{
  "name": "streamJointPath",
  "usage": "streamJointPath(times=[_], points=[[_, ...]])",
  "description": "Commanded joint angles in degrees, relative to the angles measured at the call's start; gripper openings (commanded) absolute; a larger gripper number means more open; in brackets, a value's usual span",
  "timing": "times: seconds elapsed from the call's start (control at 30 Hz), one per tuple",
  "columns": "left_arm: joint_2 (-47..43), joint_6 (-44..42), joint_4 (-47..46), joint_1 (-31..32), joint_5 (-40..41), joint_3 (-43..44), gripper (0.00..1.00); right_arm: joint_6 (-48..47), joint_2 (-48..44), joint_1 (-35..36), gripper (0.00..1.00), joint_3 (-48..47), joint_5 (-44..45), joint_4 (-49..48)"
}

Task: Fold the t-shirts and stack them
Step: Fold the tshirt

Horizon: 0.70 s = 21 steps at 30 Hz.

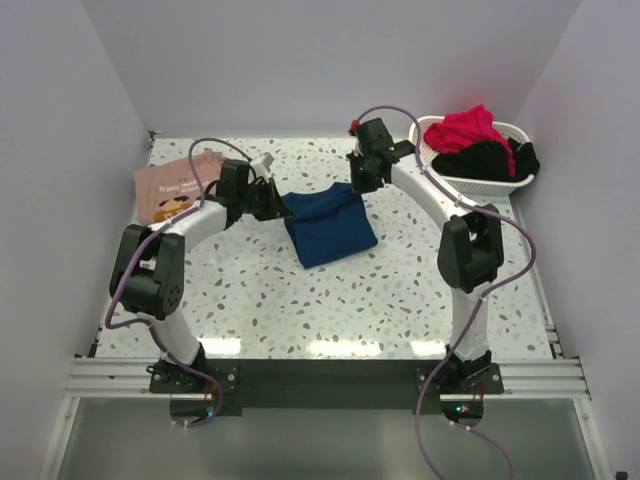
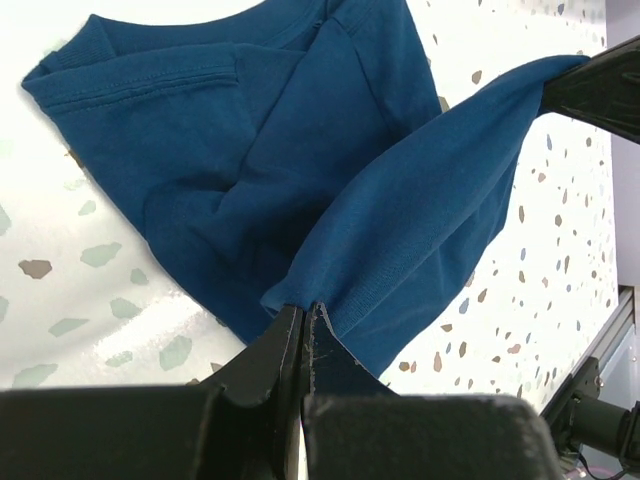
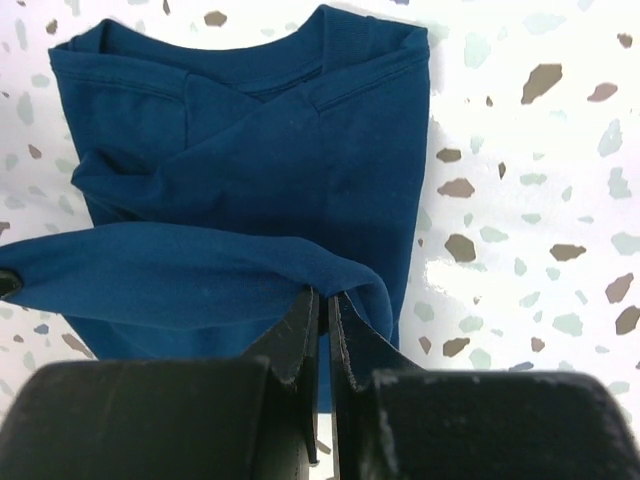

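Observation:
The dark blue t-shirt (image 1: 330,228) lies partly folded in the middle of the speckled table (image 1: 330,305). Part of it is lifted and stretched between both grippers. My left gripper (image 1: 276,206) is shut on the left end of that part (image 2: 305,312). At the right end (image 3: 322,296), my right gripper (image 1: 358,186) is shut on the same part. The rest of the blue shirt (image 2: 230,180) rests on the table below, neckline (image 3: 260,70) showing. The salmon-pink t-shirt (image 1: 172,188) lies folded at the far left, print up.
A white basket (image 1: 470,186) stands at the back right with red cloth (image 1: 468,128) and black cloth (image 1: 485,160) in it. White walls close in the table on three sides. A metal rail (image 1: 330,375) runs along the near edge.

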State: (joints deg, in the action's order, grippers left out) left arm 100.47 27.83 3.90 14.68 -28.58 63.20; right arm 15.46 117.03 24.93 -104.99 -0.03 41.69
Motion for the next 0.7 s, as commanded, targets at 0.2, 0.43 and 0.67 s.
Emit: streamJointPath(times=[0.2, 0.43, 0.67], points=[[3.9, -1.0, -2.1, -2.8, -2.3, 6.9, 0.00, -1.6, 5.7, -1.4, 0.00, -11.1, 0.1, 1.8], [10.2, 4.0, -9.9, -5.7, -1.7, 11.5, 0.05, 0.4, 13.6, -2.7, 0.01, -20.6, -2.0, -3.6], [9.6, 7.2, -14.4, -6.7, 3.3, 19.3, 1.00, 7.4, 12.4, -3.9, 0.88, -24.3, -9.9, -16.1]])
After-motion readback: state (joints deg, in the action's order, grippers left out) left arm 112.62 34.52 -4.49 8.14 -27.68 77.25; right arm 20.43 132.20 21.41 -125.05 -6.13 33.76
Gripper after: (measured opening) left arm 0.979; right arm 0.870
